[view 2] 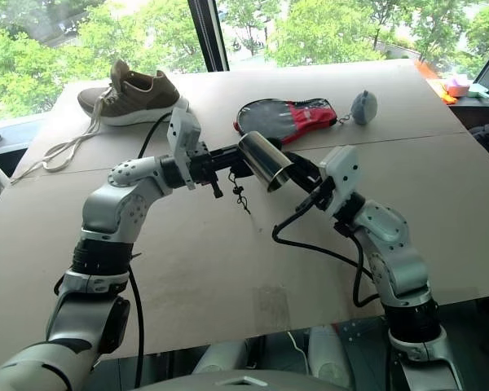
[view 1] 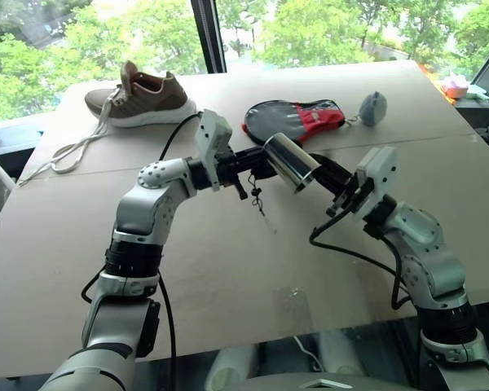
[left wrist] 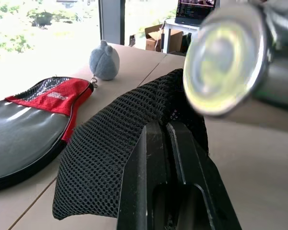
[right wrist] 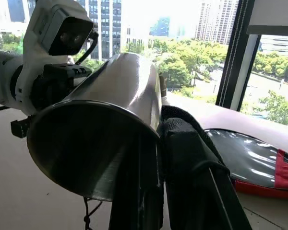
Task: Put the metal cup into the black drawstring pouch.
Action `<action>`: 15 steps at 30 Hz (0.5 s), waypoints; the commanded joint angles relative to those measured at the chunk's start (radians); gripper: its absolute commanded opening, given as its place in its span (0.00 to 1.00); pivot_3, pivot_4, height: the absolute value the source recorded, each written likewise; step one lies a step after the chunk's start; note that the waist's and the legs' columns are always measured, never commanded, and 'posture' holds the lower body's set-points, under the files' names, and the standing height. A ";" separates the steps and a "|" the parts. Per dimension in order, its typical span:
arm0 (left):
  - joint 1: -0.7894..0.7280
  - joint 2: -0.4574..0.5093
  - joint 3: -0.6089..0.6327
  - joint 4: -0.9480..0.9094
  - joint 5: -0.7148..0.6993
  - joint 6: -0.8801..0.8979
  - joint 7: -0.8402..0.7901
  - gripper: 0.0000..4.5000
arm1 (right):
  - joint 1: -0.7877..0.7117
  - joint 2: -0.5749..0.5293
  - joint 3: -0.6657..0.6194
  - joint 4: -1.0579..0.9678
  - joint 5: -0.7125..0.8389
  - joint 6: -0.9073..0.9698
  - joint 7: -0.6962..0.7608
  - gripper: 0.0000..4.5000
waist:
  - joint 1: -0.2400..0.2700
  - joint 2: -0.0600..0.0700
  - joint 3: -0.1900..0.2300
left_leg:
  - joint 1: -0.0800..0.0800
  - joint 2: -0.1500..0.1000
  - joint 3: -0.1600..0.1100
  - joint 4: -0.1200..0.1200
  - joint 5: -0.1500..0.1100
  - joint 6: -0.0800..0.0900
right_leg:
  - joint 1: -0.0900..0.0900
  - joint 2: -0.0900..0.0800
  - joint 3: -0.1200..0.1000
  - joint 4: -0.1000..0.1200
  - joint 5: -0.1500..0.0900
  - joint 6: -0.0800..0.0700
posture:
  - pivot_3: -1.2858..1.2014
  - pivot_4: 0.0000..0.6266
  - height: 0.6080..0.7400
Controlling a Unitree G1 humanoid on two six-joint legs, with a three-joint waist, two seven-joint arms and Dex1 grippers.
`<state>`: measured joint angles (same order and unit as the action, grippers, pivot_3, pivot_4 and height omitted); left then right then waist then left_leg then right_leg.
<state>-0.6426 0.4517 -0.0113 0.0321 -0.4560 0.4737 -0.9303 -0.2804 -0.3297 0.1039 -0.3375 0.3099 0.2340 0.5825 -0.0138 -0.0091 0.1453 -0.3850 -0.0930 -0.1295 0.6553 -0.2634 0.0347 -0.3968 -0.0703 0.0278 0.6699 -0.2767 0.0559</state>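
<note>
The black drawstring pouch (view 1: 257, 163) is held above the table (view 1: 228, 269) by the left gripper (view 1: 243, 167), whose fingers are pressed together on the fabric at one end. This hold is judged to keep the pouch off the surface and steady, so that its mouth can be presented to the cup. A thin cord (view 1: 257, 198) hangs loose beneath it.

The metal cup (view 1: 292, 161) is carried in the air between the two arms, just beside the pouch and well clear of the table. It is pinched by the right gripper (right wrist: 158, 158): in the right wrist view one finger is seen inside the rim and the other outside it, so the wall of the cup is clamped between them (a rim grip leaves the closed base free to lead).

The long axis of the cup lies nearly level, slightly tilted. The open mouth faces back toward the right gripper; the closed base points toward the left gripper and the pouch, as the left wrist view confirms, where the round base is seen end-on just above the mesh fabric. Whether the pouch mouth is open wide enough cannot be told.

The cup is not yet inside the pouch. The next step is judged to call for the base to be aligned with the opening.

Behind the arms, a black-and-red case (view 1: 297, 120), a small grey plush ball and a shoe (view 1: 140, 98) lie on the table, well apart from the work.
</note>
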 commanded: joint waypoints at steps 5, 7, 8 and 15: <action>-0.005 -0.011 0.013 -0.043 -0.027 0.002 0.005 0.00 | 0.017 -0.038 -0.008 0.040 -0.082 -0.051 -0.007 0.01 | -0.002 0.000 0.000 | 0.000 0.000 0.000 0.000 0.000 0.000 | 0.000 0.000 0.000 0.000 0.000 0.000 | 0.52 0.24 1.00; 0.003 -0.017 0.008 -0.053 -0.033 0.007 0.004 0.00 | 0.019 -0.048 0.000 0.053 -0.107 -0.055 -0.007 0.01 | -0.001 0.000 0.000 | 0.000 0.000 0.000 0.000 0.000 0.000 | 0.000 0.000 0.000 0.000 0.000 0.000 | 0.52 0.24 1.00; 0.006 -0.020 0.004 -0.058 -0.034 0.009 0.006 0.00 | 0.016 -0.049 0.004 0.056 -0.119 -0.055 -0.012 0.01 | -0.001 0.000 0.000 | 0.000 0.000 0.000 0.000 0.000 0.000 | 0.000 0.000 0.000 0.000 0.000 0.000 | 0.52 0.24 1.00; 0.036 -0.044 -0.034 -0.101 -0.038 0.029 -0.011 0.00 | -0.066 0.061 0.024 0.083 -0.195 0.010 -0.157 0.01 | -0.003 0.000 0.000 | 0.000 0.000 0.000 0.000 0.000 0.000 | -0.001 0.000 0.001 0.001 0.000 0.000 | 0.52 0.24 1.00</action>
<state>-0.6083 0.4102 -0.0417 -0.0224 -0.4753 0.5039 -0.9327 -0.3229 -0.2969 0.1404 -0.2410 0.1235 0.2329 0.4814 -0.0168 -0.0092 0.1453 -0.3847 -0.0927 -0.1294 0.6551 -0.2633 0.0344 -0.3973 -0.0701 0.0285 0.6707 -0.2767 0.0558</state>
